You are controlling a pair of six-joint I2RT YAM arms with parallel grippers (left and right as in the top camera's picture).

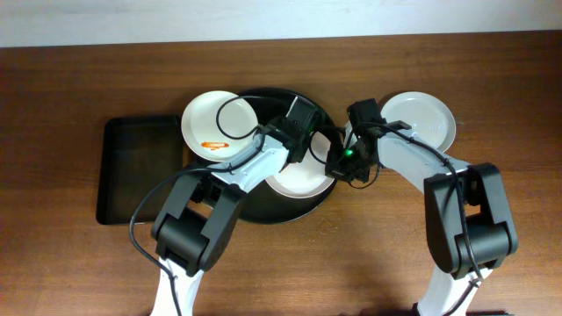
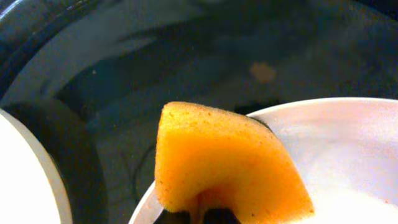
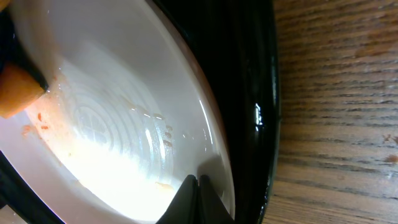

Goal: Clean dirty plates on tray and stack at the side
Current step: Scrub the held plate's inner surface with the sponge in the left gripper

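Overhead view: one plate (image 1: 299,183) is recorded inside the tray (image 1: 272,212), its rim pinched by the closed right hand (image 3: 198,194). A sponge (image 2: 224,155) is clamped in the closed left hand (image 2: 208,214) over that plate. A smeared plate (image 1: 213,127) overlaps the tray's left rim. A third plate (image 1: 421,118) is set right of the tray.

Small rectangular black tray (image 1: 140,171) at far left, orange sponge (image 2: 224,162) (porous, rounded top edge), pale wall (image 1: 281,17) behind
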